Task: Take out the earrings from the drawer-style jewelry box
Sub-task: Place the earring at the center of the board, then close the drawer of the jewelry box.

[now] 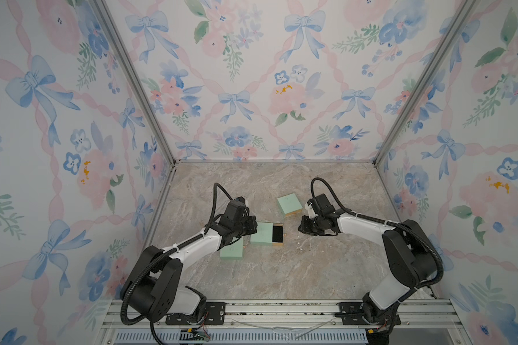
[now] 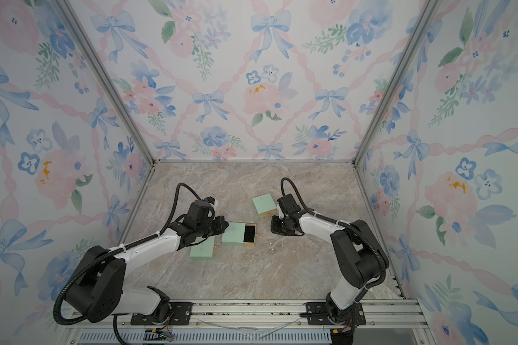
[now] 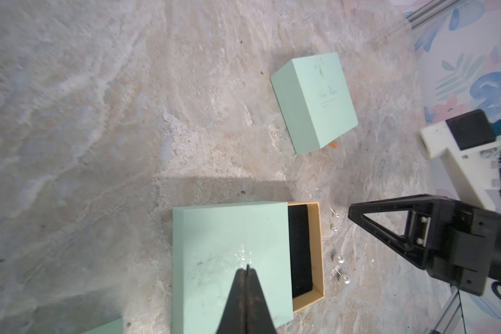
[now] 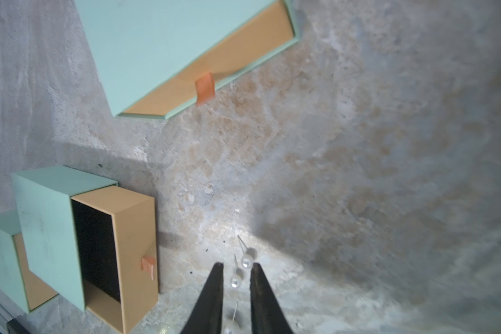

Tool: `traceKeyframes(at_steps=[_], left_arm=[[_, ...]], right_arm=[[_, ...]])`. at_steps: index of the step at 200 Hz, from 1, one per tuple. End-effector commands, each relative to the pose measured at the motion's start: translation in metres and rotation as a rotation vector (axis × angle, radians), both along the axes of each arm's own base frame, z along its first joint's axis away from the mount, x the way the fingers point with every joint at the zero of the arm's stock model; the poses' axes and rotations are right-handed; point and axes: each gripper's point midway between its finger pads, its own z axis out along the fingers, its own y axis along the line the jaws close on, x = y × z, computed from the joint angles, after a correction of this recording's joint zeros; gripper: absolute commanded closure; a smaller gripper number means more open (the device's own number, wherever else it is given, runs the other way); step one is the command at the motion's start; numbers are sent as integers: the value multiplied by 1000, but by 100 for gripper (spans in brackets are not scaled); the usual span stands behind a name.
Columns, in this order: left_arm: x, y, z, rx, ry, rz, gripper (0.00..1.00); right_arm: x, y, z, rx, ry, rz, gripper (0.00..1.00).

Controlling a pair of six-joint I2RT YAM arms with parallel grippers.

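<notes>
While the jewelry box (image 1: pixel 261 234) lies mid-table under the tightly closed left gripper (image 3: pixel 247 269), its drawer (image 1: pixel 277 234) looks empty. The right gripper (image 4: pixel 237 264) hangs slightly open over the earrings (image 4: pixel 246 262), which lie on the table at the drawer's four o'clock. These light, slippery pearls will probably roll, so pinch across one bead.

In a top view the left arm (image 1: pixel 189 246) reaches from the lower left of the frame up toward the centre, forearm stretched out and wrist bent downward. The left gripper (image 3: pixel 247 268) has its fingers pressed flat together. The right arm (image 1: pixel 368 224) rises from the lower right, elbow folded, forearm pointing left toward the centre. The right gripper (image 4: pixel 237 264) points down, jaws a narrow gap apart, gripping nothing
</notes>
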Motion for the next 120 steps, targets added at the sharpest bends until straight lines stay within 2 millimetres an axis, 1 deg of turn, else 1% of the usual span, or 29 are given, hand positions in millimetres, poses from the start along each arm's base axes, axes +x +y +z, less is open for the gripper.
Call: traceKeyframes(at_steps=[1, 24, 28, 40, 43, 71, 102, 120], left_arm=[[0, 15, -10, 60, 31, 22, 100], [2, 21, -22, 84, 56, 33, 100], [3, 21, -24, 89, 60, 34, 100], [4, 22, -30, 101, 77, 34, 100], [3, 22, -33, 104, 83, 31, 100], [-1, 21, -48, 118, 126, 16, 100], [-1, 22, -51, 129, 132, 20, 100], [0, 22, -48, 125, 124, 20, 100]], right_arm=[[-1, 7, 17, -25, -62, 36, 81], [-4, 16, 20, -81, -70, 81, 83], [-6, 17, 18, -93, -63, 88, 83], [-6, 23, 23, -103, -74, 105, 84], [-7, 23, 14, -117, -55, 111, 84], [-11, 34, 6, -138, -37, 138, 85], [-13, 47, 0, -142, -22, 169, 86], [-15, 54, -3, -145, -16, 186, 86]])
